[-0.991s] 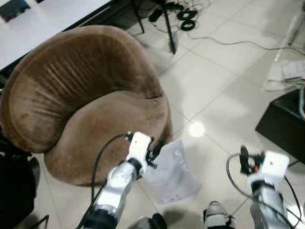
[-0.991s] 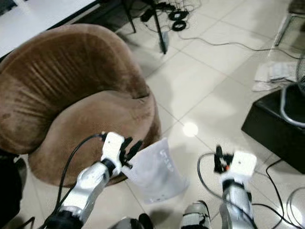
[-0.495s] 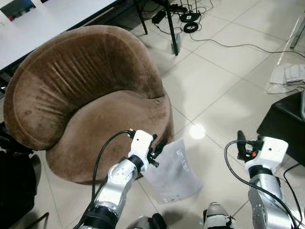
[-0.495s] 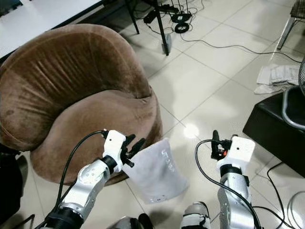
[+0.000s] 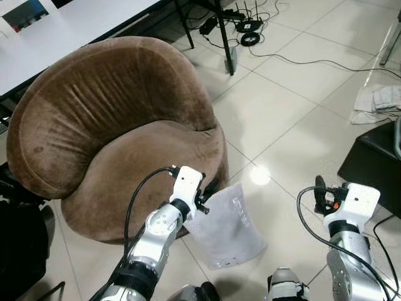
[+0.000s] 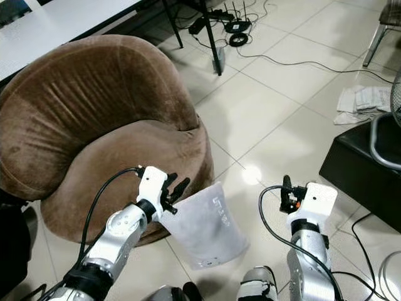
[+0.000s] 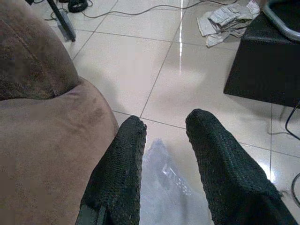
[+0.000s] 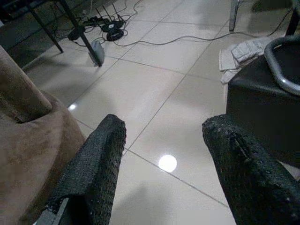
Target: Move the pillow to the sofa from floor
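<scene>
A pale plastic-wrapped pillow (image 5: pixel 225 229) lies on the floor below my left gripper (image 5: pixel 210 190), which is open and empty just in front of the sofa's seat edge. The pillow's lower end rests on the tiled floor. In the left wrist view the pillow (image 7: pixel 164 187) shows between the two black fingers (image 7: pixel 123 164). The brown velvet round sofa (image 5: pixel 106 125) stands to the left and ahead, its seat bare. My right gripper (image 5: pixel 321 191) is held low on the right, open and with nothing in it (image 8: pixel 164 131).
A black box (image 5: pixel 376 163) with a metal frame stands on the right, with crumpled white cloth (image 5: pixel 379 100) behind it. Cables and adapters (image 5: pixel 244 28) lie by table legs ahead. A white table (image 5: pixel 62 25) is behind the sofa. A dark object (image 5: pixel 19 251) sits at the left.
The view has shifted slightly. My right gripper has risen a little. The left gripper is still empty, and the pillow lies in nearly the same spot beside the sofa.
</scene>
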You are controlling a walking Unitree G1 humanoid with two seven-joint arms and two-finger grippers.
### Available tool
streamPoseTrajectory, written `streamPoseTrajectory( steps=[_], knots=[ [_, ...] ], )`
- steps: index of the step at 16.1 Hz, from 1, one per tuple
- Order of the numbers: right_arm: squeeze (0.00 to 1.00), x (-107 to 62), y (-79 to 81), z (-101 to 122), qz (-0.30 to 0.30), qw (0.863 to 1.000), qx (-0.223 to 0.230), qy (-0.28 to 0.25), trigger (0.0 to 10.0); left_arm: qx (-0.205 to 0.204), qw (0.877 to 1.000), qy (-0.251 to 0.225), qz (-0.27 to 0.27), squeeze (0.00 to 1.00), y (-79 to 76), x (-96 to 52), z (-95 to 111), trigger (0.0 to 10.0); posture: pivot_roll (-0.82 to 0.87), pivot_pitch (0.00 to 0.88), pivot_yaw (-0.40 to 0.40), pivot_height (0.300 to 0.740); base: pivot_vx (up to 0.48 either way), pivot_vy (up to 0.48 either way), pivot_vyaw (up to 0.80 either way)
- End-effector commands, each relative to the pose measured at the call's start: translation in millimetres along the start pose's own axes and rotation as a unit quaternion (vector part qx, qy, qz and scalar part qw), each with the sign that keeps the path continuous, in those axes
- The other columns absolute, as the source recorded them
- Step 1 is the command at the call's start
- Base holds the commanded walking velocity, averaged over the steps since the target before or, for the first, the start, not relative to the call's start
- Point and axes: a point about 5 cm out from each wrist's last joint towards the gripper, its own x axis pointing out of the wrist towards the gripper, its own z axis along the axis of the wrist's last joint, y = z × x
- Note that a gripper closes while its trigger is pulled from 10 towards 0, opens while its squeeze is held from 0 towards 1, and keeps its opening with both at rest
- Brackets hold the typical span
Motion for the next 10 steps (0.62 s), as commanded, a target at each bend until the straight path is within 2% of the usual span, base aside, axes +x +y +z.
streamPoseTrajectory(
  steps=[1, 4, 7, 10],
  knots=[
    [0.0, -4.8, 2.7, -8.6, 0.002, 1.0, 0.005, 0.019, 10.0, 0.001, 1.0, 0.018, 0.016, 0.0, 9.0, -6.6, -9.3, 10.0, -0.33, 0.151, 0.286, 0.74, 0.0, 0.0, 0.0],
    [0.0, -0.9, 9.0, -4.5, 0.019, 1.0, 0.002, 0.013, 10.0, -0.003, 1.0, 0.016, 0.026, 0.0, 10.1, -7.9, -10.3, 10.0, -0.32, 0.15, 0.269, 0.74, 0.0, 0.0, 0.0],
    [0.0, 11.5, 13.7, 5.6, 0.039, 0.999, -0.005, 0.001, 10.0, -0.005, 0.999, 0.01, 0.038, 0.0, 11.6, -8.1, -8.9, 10.0, -0.31, 0.142, 0.247, 0.74, 0.0, 0.0, 0.0],
    [0.0, 14.9, 8.4, 6.8, 0.025, 1.0, -0.006, 0.0, 10.0, -0.005, 0.999, 0.014, 0.037, 0.0, 12.9, -8.9, -10.5, 10.0, -0.31, 0.142, 0.263, 0.74, 0.0, 0.0, 0.0]
  ],
)
